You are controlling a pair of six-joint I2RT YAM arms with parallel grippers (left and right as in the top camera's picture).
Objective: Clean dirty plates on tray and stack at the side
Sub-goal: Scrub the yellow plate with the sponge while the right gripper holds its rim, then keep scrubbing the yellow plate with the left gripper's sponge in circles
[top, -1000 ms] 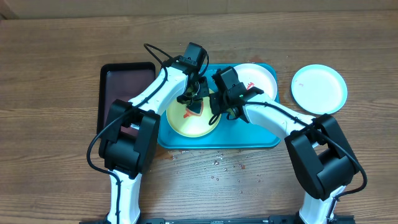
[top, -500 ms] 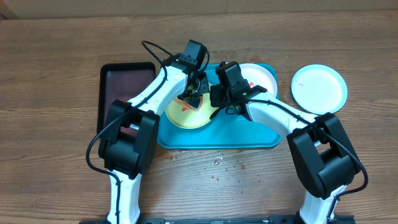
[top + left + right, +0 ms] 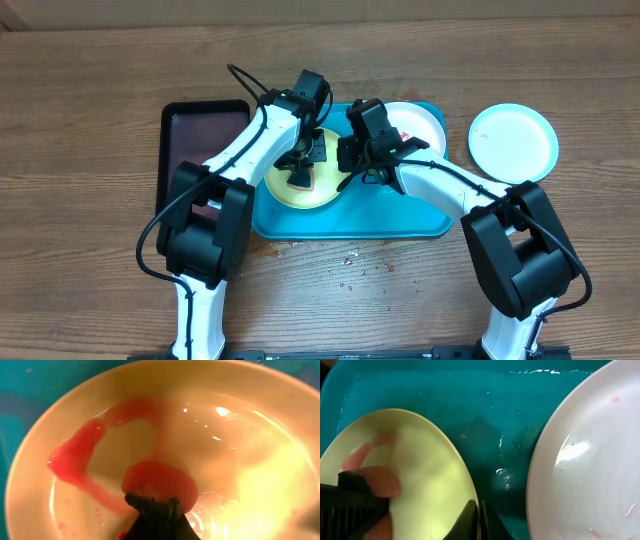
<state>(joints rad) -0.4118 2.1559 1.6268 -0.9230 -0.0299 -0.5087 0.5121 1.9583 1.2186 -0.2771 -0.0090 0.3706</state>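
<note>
On the left side of the counter I see the black tray (image 3: 200, 140), its dark reddish inside bare. Beside it, mid-counter, lies the turquoise tray (image 3: 340, 222), and its left half carries the pale green plate (image 3: 285, 190). My left hand (image 3: 300, 172) is closed on a red sponge (image 3: 160, 482) with a dark backing and presses it into the plate's bowl. A red sauce smear (image 3: 75, 457) loops across the plate to the left of the sponge. Since half a second ago the sponge has slid toward the plate's near side. My right hand (image 3: 477, 512) has stayed pinched shut on the green plate's right rim. The white plate (image 3: 420, 125) sits in the tray's far right corner with faint pink specks on it. The light blue plate (image 3: 513, 142) rests on bare wood off the tray, toward the counter's right edge.
</note>
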